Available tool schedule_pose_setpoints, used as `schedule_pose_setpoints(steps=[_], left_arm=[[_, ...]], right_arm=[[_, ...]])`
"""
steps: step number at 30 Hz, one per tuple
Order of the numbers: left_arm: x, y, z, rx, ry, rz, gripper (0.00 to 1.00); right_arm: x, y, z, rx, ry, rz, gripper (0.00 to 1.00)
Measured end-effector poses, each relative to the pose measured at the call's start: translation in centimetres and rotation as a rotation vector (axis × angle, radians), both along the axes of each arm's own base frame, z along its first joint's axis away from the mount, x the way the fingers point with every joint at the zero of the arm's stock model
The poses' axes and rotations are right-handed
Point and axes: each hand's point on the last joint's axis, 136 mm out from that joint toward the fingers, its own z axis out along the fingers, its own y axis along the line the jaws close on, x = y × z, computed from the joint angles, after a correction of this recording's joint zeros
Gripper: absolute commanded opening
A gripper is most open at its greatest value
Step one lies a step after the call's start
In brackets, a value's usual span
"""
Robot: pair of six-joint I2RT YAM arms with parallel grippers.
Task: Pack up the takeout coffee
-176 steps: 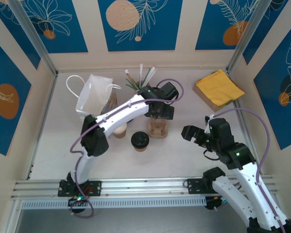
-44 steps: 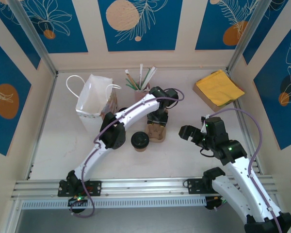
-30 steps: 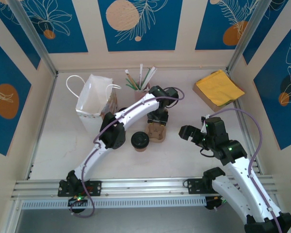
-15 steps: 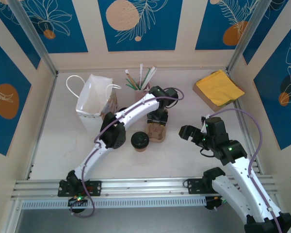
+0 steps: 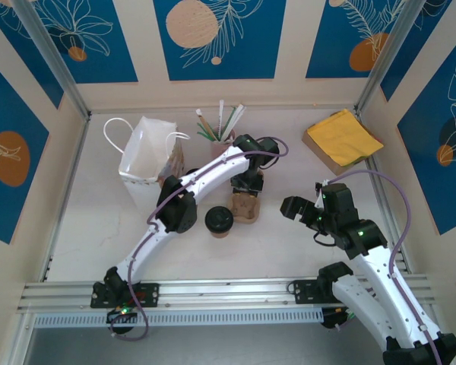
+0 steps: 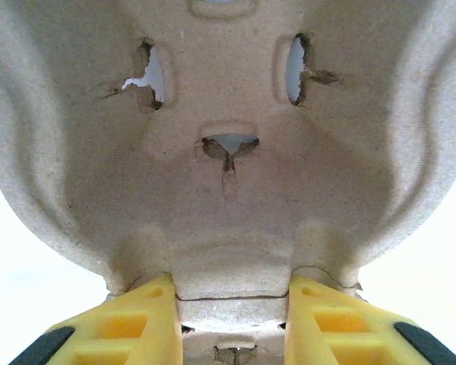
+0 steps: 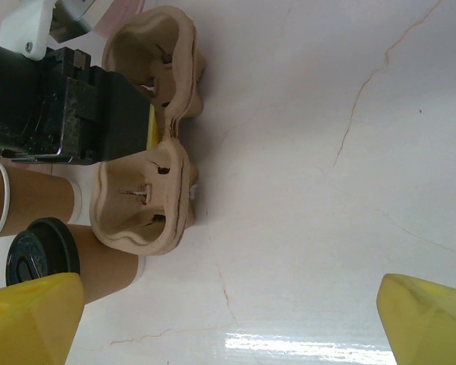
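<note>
Top external: takeout coffee (image 5: pixel 219 219) lidded, beside carrier (image 5: pixel 246 207)

My left gripper (image 5: pixel 247 185) is down on the middle of the carrier (image 5: pixel 245 210), and the coffee (image 5: pixel 219 220) stands just left of the carrier's near end. My right gripper (image 5: pixel 295 209) hangs over the table (image 5: pixel 99 220) to the carrier's right, apart from it. At the back are a white bag (image 5: pixel 140 160), a cup of straws (image 5: pixel 222 131) and a yellow cloth (image 5: pixel 343 135) on a box (image 5: pixel 317 150).

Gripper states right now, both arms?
Left gripper: closed on the pulp cup carrier, at its middle.
Right gripper: open, holding nothing.
</note>
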Motion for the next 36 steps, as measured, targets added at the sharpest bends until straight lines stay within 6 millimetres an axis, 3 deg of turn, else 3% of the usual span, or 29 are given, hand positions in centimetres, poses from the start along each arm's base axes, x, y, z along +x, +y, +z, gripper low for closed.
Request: schedule_pose_setpoints(steps=[21,36], left_arm=[[0.0,-0.2,5.3,-0.093,-0.064,0.026,0.31],[0.9,-0.7,15.2,-0.303,-0.258,0.040,0.32]], right_arm=[[0.6,2.3,-0.5,0.098,0.017,0.069,0.99],[1.1,2.4,1.4,0.109,-0.032,0.070,0.99]])
